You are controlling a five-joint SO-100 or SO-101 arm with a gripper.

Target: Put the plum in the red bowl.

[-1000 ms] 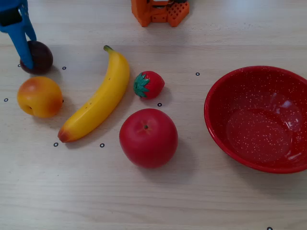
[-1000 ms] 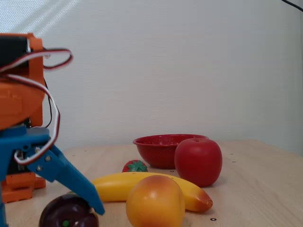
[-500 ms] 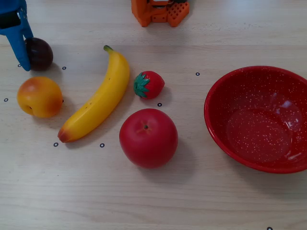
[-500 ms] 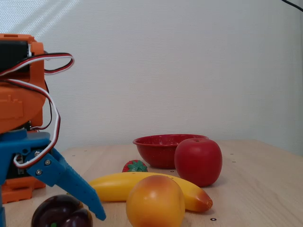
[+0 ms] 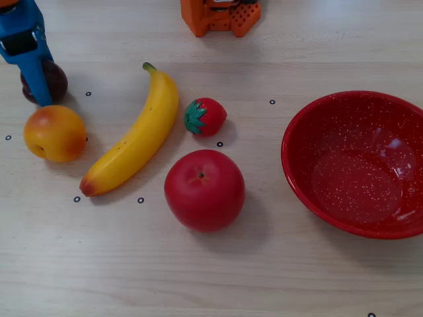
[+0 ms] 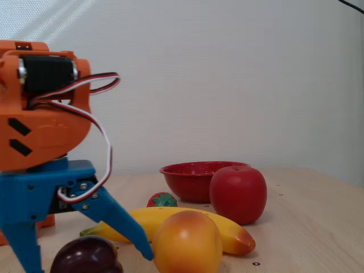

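On the pale wooden tabletop [image 5: 277,277] lie a yellow banana [image 5: 135,135], a strawberry [image 5: 205,117] just beside it, a big red apple [image 5: 204,189] and an orange-yellow peach [image 5: 54,133] at left.

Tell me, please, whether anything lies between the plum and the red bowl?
Yes. In the top-down fixed view, the banana, strawberry and apple lie between the plum at far left and the red bowl at right.

In a fixed view the plum [image 5: 53,78] is half covered by the blue gripper [image 5: 30,79], the red bowl [image 5: 357,165] runs off the right edge, and the orange arm base [image 5: 221,16] is cropped at top.
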